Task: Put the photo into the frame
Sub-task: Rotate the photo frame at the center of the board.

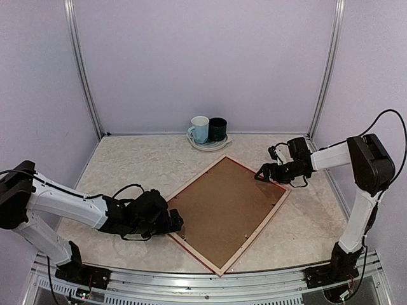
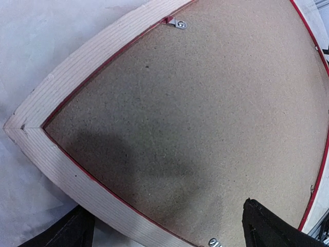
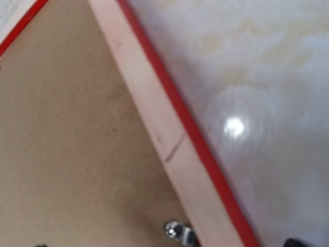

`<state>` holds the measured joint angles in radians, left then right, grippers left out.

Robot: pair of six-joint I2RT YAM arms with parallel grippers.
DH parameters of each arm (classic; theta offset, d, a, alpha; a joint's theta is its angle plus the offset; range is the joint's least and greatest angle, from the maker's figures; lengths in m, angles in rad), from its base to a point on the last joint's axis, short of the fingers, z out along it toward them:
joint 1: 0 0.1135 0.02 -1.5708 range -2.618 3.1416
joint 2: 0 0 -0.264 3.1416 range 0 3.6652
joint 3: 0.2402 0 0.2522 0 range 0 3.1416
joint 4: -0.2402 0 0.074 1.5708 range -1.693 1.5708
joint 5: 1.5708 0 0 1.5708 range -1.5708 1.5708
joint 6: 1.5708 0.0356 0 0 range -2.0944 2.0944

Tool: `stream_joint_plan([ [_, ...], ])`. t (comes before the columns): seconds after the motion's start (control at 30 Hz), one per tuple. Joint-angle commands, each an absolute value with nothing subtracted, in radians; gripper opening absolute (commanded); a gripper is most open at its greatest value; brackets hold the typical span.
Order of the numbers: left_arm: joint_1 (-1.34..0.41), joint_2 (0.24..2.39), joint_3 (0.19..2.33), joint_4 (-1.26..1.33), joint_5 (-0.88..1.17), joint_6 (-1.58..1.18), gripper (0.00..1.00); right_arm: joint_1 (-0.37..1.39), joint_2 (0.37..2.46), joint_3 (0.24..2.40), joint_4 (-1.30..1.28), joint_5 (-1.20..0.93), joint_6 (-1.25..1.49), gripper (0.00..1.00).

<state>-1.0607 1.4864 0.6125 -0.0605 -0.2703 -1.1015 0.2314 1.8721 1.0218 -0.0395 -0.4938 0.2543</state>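
The frame (image 1: 254,234) lies face down and turned diagonally on the table, its pale wood back up and a thin red edge showing. A brown backing board (image 1: 226,210) fills it. The photo is hidden. My left gripper (image 1: 175,222) hovers open at the frame's left corner. In the left wrist view its dark fingers (image 2: 267,226) straddle the wood rail (image 2: 77,67) and the board (image 2: 205,118), gripping nothing. At the frame's right corner my right gripper (image 1: 262,175) is open too. Its wrist view looks down on the rail (image 3: 154,123) and a metal tab (image 3: 177,231).
Against the back wall, a pale blue mug (image 1: 199,129) and a dark green mug (image 1: 217,129) stand on a plate (image 1: 208,145). Aluminium posts mark the back corners. A metal rail runs along the near table edge.
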Motion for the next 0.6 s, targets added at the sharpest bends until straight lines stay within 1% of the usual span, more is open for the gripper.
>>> stream_joint_plan([
  [0.0,-1.029,1.534,0.614,-0.038,-0.215,-1.066,0.99,0.256,1.800,0.953,-0.068,-0.562,0.288,0.99],
  [0.27,-0.928,1.535,0.664,-0.050,-0.218,-0.979,0.99,0.311,1.682,0.836,-0.074,-0.514,0.315,0.99],
  [0.57,-0.826,1.654,0.767,-0.025,-0.167,-0.866,0.99,0.351,1.542,0.711,-0.078,-0.480,0.356,0.99],
])
